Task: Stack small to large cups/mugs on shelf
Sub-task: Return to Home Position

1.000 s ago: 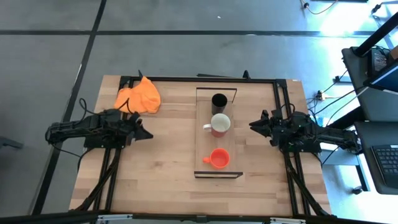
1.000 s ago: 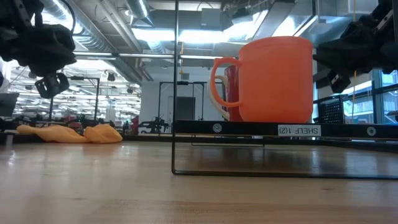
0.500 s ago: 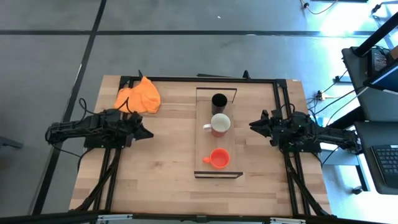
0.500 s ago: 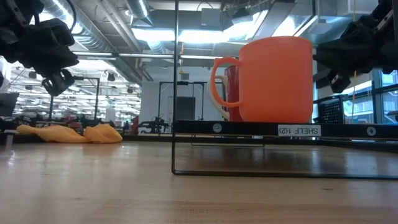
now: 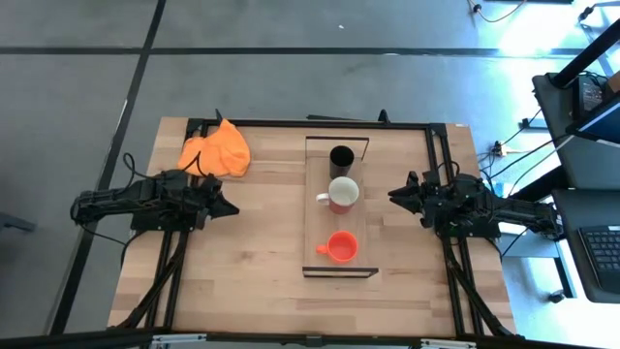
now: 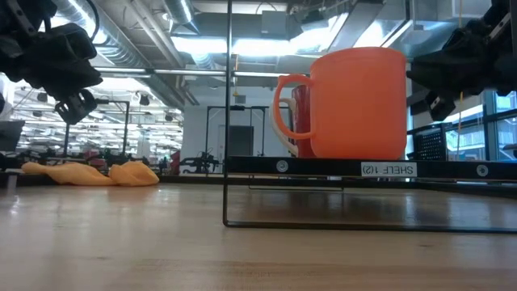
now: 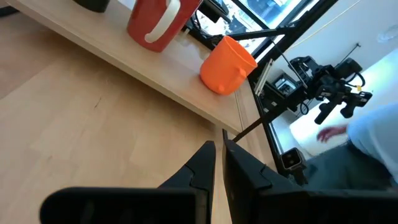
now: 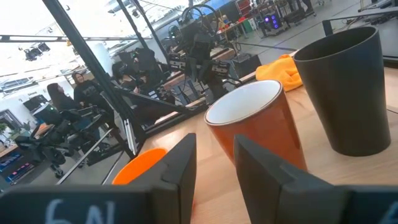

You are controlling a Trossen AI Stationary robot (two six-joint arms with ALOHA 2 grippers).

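Note:
Three mugs stand in a row on the light-wood shelf (image 5: 315,225). The black mug (image 5: 341,157) is at the far end, the red mug with a white inside (image 5: 342,193) in the middle, and the small orange mug (image 5: 340,246) at the near end. Each rests upright on its base. My left gripper (image 5: 232,206) hovers above the table left of the shelf, shut, holding nothing. My right gripper (image 5: 391,194) hovers right of the shelf, level with the red mug, open and empty. In the low view the orange mug (image 6: 355,101) hides most of the red mug (image 6: 299,117).
An orange cloth (image 5: 218,150) lies crumpled at the table's far left. Thin black frames stand at the shelf's short ends (image 6: 229,113). Bare tabletop lies on both sides of the shelf. A person's hand (image 7: 333,132) shows beyond the table.
My left gripper has turned slightly in the low view, then held still. The mugs and my right arm have stayed where they were.

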